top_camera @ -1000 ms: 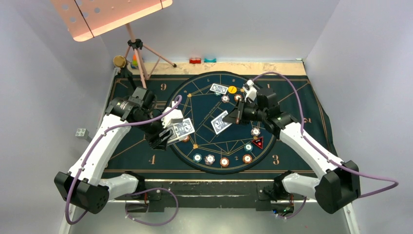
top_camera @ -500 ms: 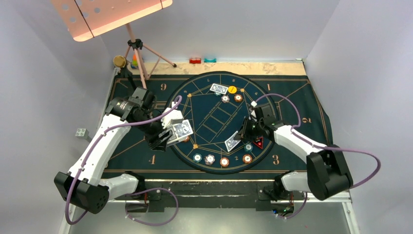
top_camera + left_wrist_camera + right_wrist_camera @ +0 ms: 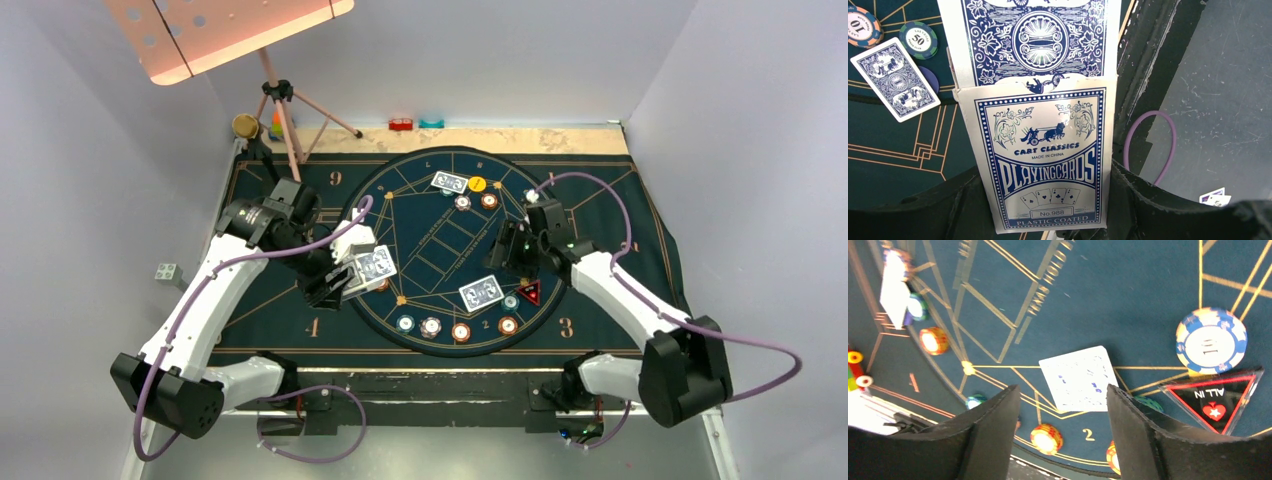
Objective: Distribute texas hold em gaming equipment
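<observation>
A single blue-backed playing card [image 3: 1079,377] lies flat on the dark gold-lined mat [image 3: 620,215], near the left of the red triangular marker [image 3: 1215,400] (its face reads "ALL IN"), with a teal chip [image 3: 510,300] between the two. The right pincer [image 3: 1062,390] hangs above that card, its two fingers spread wide and gripping nothing. A blue-and-white chip [image 3: 1211,340] sits just beyond the marker, on the side away from the arm bases.

Well to the marker's left, over the mat's circle edge, the left pincer [image 3: 345,277] is clamped on the sides of a blue-and-white card box [image 3: 1040,170], from whose open end more cards [image 3: 1038,37] stick out.

Four chips [image 3: 460,331] curve along the near rim of the circle, left of and nearer than the marker. Across the circle from it, at the far rim, is one more card [image 3: 450,183] and, just beside it, a yellow disc [image 3: 478,183].
</observation>
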You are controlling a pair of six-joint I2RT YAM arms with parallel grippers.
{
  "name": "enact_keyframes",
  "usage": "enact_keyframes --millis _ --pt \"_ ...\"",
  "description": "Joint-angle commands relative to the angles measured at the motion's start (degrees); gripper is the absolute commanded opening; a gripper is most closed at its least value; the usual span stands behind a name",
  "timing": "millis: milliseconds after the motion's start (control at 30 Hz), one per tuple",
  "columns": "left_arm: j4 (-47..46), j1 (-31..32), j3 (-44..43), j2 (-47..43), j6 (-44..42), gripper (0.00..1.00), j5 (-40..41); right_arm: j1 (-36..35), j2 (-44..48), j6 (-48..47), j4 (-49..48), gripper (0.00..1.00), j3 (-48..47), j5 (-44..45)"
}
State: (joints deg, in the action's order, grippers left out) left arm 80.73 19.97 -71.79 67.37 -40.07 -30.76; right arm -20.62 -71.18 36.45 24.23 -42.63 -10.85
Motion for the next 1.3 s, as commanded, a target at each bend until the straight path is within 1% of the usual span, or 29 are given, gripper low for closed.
enact_keyframes --millis 0,33,100,233,400,667,967,1033,1100,1267 --pt "0.2 0.2 -2.1 -0.8 -0.2 0.00 -2.4 -2.4 3.5 -1.3 0.7 0.74 -8.2 -1.2" --pt "0.0 0.2 -2.0 -1.0 -0.2 0.00 -2.3 -3.8 3.4 -1.1 0.0 0.80 -10.8 -2.7" --pt "-0.1 0.2 -1.8 -1.2 0.1 0.00 -2.3 -7.4 1.9 -0.3 -1.4 0.85 -15.2 -5.9" --pt "-0.2 0.1 -1.6 -1.6 0.3 0.00 -2.0 -13.1 -1.7 2.2 -8.0 0.89 -21.9 -14.6" --pt "-0.2 0.2 -1.3 -2.0 0.3 0.00 -1.7 -17.9 -6.3 4.3 -14.5 0.92 -26.6 -21.0" --pt "-0.2 0.2 -1.6 -2.2 0.4 0.00 -1.7 -25.0 -13.1 4.6 -17.0 0.94 -29.1 -22.3" --pt "-0.4 0.2 -1.8 -2.1 0.5 0.00 -1.7 -26.1 -17.5 5.1 -17.8 0.96 -31.1 -24.7" --pt "-0.3 0.1 -1.9 -2.2 0.5 0.00 -1.6 -26.1 -18.0 5.2 -17.7 0.94 -31.2 -25.0" --pt "-0.2 0.2 -1.8 -2.3 0.4 0.00 -1.5 -26.1 -18.1 5.0 -16.9 0.89 -31.2 -24.9" --pt "-0.2 0.2 -1.9 -2.5 0.4 0.00 -1.5 -26.0 -17.6 5.3 -16.0 0.73 -30.5 -24.0"
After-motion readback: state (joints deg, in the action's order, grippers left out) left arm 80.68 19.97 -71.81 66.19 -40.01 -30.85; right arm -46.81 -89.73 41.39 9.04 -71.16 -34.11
